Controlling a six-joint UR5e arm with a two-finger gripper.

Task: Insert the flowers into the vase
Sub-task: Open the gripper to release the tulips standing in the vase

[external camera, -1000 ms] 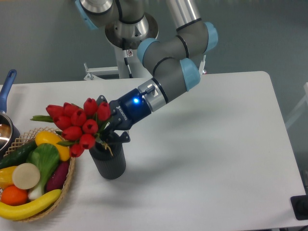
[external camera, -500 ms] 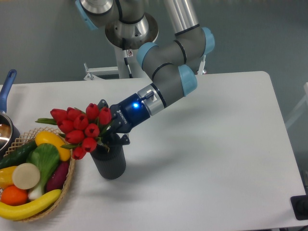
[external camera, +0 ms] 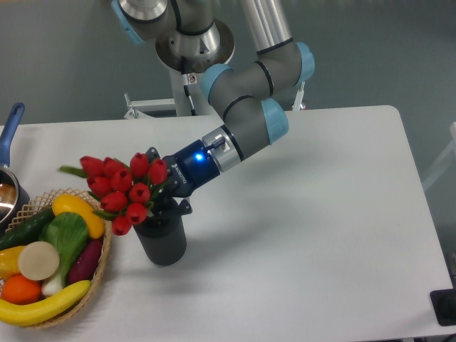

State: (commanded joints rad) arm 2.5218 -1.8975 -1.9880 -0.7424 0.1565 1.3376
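Note:
The flowers (external camera: pixel 122 189), a bunch of red tulip buds with green leaves, lean to the left over the vase (external camera: pixel 162 241), their stems running down toward its mouth. The vase is a dark grey ribbed cylinder standing upright on the white table. My gripper (external camera: pixel 162 197) reaches in from the right just above the vase's mouth and is shut on the flowers' stems. The stem ends are hidden behind the fingers and the vase rim, so how deep they sit inside cannot be told.
A wicker basket (external camera: pixel 100 279) of colourful fruit and vegetables sits right beside the vase on its left. A pot with a blue handle (external camera: pixel 10 132) stands at the left edge. The arm (external camera: pixel 246 107) stretches back toward its base behind the table.
The bunch has swung a little to the right and more upright over the vase, with the gripper still shut on the stems. The vase has not moved.

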